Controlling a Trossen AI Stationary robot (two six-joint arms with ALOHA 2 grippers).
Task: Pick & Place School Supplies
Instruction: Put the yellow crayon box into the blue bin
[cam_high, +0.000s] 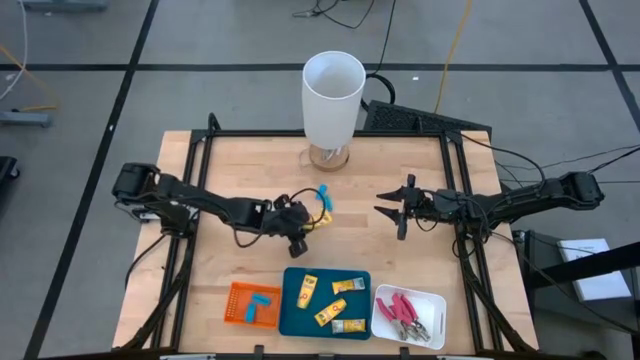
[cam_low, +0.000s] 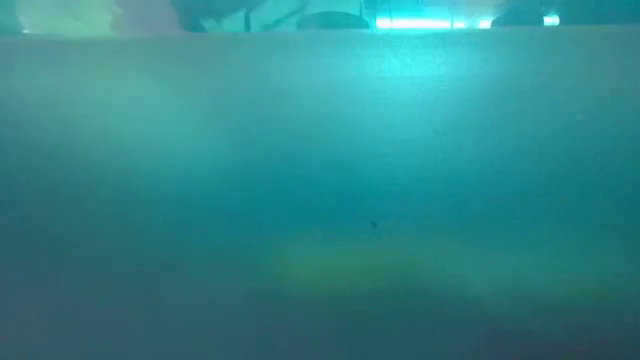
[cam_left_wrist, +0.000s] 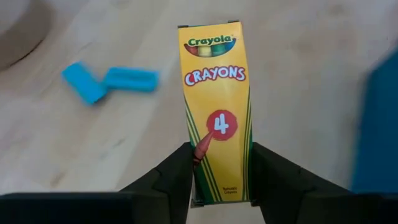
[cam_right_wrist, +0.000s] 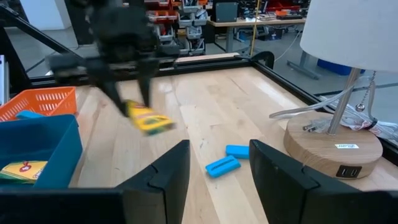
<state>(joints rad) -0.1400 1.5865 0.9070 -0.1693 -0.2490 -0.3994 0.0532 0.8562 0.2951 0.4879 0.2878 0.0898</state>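
Note:
My left gripper (cam_high: 308, 224) is shut on a yellow Crayola crayon box (cam_left_wrist: 217, 93) above the middle of the table; the right wrist view shows that box (cam_right_wrist: 149, 119) lifted clear of the wood. Two light-blue blocks (cam_right_wrist: 224, 160) lie flat on the table just beyond it, toward the lamp. My right gripper (cam_high: 400, 212) hovers open at the table's right, with nothing between its fingers. Near the front edge, more yellow boxes lie in the teal tray (cam_high: 292, 322), pink-handled pliers in the white tray (cam_high: 436, 300), and a blue piece in the orange tray (cam_high: 238, 296). My left gripper pinches the crayon box's bottom end (cam_left_wrist: 221, 183) between its two fingers (cam_left_wrist: 177, 174), one on each narrow long side. The fingers slant down from above and lie along the box. The box sticks out past the fingertips, tilted and clear of the table.
A tall white lamp (cam_high: 333, 90) stands on a round wooden base (cam_right_wrist: 333, 140) at the table's far middle, its cable trailing behind. The three trays line the near edge. Bare wood lies between the two grippers. The low view shows only a teal blur.

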